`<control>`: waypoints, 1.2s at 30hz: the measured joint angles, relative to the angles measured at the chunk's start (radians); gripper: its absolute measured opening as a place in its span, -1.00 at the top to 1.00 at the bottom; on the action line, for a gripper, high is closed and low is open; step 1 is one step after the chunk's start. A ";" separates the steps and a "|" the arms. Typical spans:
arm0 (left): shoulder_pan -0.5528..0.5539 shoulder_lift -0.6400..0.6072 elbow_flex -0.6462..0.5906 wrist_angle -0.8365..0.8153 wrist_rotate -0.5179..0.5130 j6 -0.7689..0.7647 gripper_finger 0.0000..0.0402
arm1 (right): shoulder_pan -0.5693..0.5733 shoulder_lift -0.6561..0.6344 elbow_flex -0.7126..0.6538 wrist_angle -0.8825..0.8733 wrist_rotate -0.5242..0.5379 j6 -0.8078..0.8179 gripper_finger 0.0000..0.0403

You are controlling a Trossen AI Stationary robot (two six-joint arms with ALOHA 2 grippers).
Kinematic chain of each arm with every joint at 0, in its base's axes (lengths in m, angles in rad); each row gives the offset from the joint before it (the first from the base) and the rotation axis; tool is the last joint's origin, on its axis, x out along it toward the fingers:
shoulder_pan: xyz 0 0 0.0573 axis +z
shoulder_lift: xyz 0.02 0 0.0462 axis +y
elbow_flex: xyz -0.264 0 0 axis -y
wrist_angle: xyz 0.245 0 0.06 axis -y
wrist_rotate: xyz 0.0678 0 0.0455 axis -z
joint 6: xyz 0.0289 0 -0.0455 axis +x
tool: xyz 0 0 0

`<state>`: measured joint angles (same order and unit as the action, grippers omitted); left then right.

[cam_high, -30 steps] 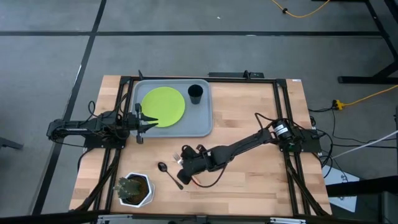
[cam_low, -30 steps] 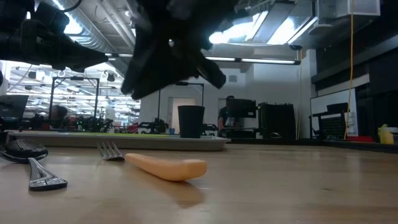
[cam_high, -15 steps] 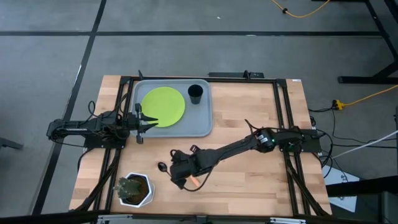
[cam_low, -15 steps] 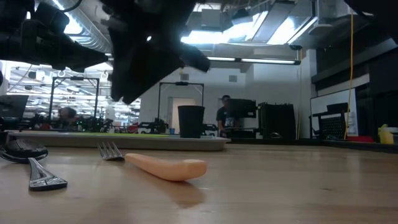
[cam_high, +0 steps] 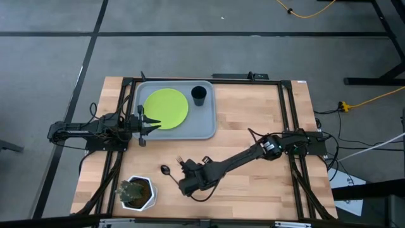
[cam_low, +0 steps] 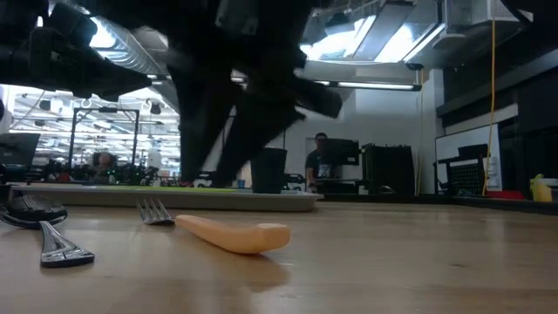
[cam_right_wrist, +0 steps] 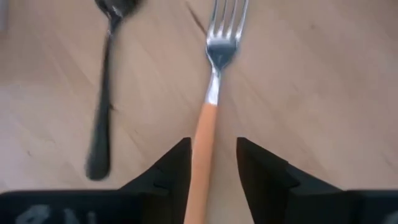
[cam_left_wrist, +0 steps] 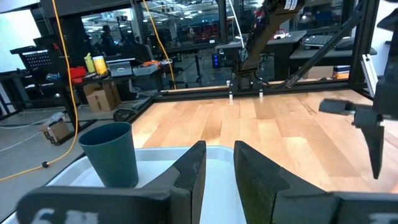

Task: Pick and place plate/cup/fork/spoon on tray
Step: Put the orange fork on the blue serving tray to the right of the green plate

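Orange-handled fork (cam_right_wrist: 208, 106) flat on the wooden table (cam_high: 253, 120), at 6 o'clock of the tray (cam_high: 205, 130), handle lying between the parted fingers (cam_right_wrist: 171, 171) of the right gripper (cam_right_wrist: 208, 165), not yet clamped. Dark spoon (cam_right_wrist: 102, 93) just beside the fork, roughly parallel, at its 9 o'clock from above (cam_high: 167, 171). White pot with a plant (cam_high: 136, 192) near the spoon, at its 8 o'clock. Lime-green plate (cam_high: 166, 107) and dark cup (cam_high: 199, 95) already on the tray, cup at 2 o'clock of the plate. Left gripper (cam_high: 150, 124) waiting at the tray's 9 o'clock edge, fingers (cam_left_wrist: 189, 171) slightly parted, holding nothing.
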<state>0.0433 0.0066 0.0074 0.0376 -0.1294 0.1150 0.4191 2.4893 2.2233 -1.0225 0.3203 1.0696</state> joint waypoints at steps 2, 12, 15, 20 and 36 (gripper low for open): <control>0.000 0.000 0.000 0.000 0.000 0.000 0.62 | -0.001 0.000 -0.025 0.025 -0.021 -0.001 0.32; 0.000 0.000 0.000 0.000 0.000 0.000 0.62 | -0.005 -0.008 -0.149 0.166 -0.085 -0.001 0.35; 0.000 0.000 0.000 0.000 0.000 0.000 0.62 | -0.004 -0.011 -0.172 0.175 -0.074 0.000 0.37; 0.000 0.000 0.000 0.000 0.000 0.000 0.62 | -0.010 -0.012 -0.183 0.179 -0.076 0.000 0.66; 0.000 0.000 0.000 0.000 0.000 0.000 0.62 | -0.120 0.005 0.130 -0.143 0.107 0.097 0.74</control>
<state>0.0433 0.0067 0.0071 0.0376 -0.1295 0.1146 0.2995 2.4947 2.3537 -1.1655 0.4271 1.1664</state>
